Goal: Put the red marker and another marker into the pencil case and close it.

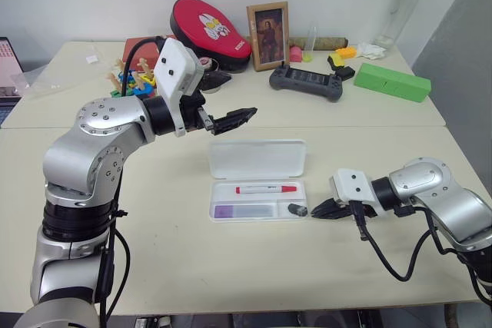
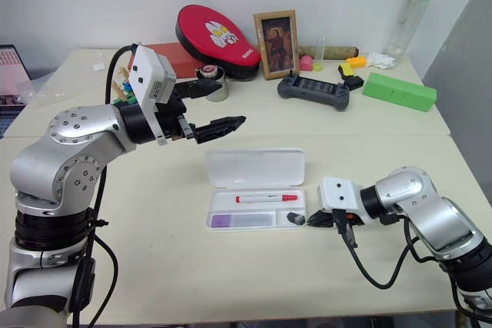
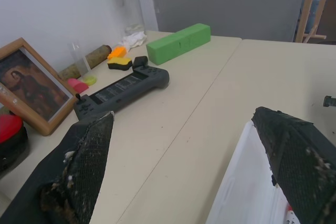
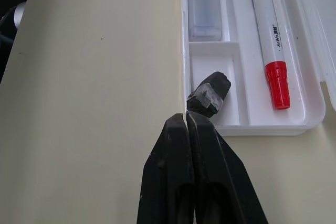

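Shut right fingers (image 4: 195,145) beside open pencil case (image 4: 310,114)

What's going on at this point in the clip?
The pencil case lies open on the table with the red marker and a flat, clear piece with a purple end already in its tray, beside a small dark stub. The lid is not closed yet. The right gripper is shut and empty next to the case's right end; the left gripper hangs open above it.
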Action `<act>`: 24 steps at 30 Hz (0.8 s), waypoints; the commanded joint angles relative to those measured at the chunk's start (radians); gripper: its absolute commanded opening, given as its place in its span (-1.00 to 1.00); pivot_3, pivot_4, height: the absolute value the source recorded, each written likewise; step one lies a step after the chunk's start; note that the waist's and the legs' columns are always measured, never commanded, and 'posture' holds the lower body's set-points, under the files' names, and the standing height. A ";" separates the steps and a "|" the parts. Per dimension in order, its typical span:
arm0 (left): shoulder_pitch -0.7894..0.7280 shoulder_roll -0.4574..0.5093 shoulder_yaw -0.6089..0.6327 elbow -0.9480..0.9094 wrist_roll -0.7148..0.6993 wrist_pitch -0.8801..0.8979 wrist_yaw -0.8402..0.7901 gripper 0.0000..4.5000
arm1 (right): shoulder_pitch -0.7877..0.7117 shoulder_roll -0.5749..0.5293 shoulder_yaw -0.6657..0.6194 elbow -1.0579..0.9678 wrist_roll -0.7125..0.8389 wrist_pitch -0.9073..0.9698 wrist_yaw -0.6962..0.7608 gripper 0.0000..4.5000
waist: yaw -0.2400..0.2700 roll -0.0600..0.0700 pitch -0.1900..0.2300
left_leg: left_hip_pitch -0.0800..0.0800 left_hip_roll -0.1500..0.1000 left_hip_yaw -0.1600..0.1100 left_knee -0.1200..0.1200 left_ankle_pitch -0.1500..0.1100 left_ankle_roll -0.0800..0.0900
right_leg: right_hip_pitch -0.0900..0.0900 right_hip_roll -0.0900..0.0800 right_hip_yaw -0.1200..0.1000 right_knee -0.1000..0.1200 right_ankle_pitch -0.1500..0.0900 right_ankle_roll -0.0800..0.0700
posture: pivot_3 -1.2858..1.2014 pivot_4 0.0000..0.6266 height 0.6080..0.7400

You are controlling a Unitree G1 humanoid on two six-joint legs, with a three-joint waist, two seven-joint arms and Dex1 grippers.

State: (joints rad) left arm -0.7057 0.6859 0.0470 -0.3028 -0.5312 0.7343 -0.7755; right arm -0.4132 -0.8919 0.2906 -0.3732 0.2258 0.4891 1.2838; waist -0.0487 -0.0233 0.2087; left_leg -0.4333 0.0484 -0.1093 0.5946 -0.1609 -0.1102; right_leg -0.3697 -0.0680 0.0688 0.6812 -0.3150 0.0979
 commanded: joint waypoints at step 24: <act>0.005 0.005 0.026 -0.032 -0.005 -0.015 0.010 1.00 | -0.105 0.084 0.042 0.050 -0.041 0.001 -0.024 -0.98 | -0.001 0.000 0.000 | 0.000 0.000 0.000 0.000 0.000 0.000 | 0.000 0.000 0.000 0.000 0.000 0.000 | 0.03 -0.52 1.00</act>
State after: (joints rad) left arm -0.6986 0.6861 0.0470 -0.3046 -0.5307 0.7338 -0.7738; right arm -0.5025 -0.7990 0.3568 -0.2990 0.1781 0.4880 1.2626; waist -0.0494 -0.0233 0.2087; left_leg -0.4333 0.0484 -0.1093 0.5945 -0.1609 -0.1102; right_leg -0.3698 -0.0680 0.0688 0.6812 -0.3150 0.0979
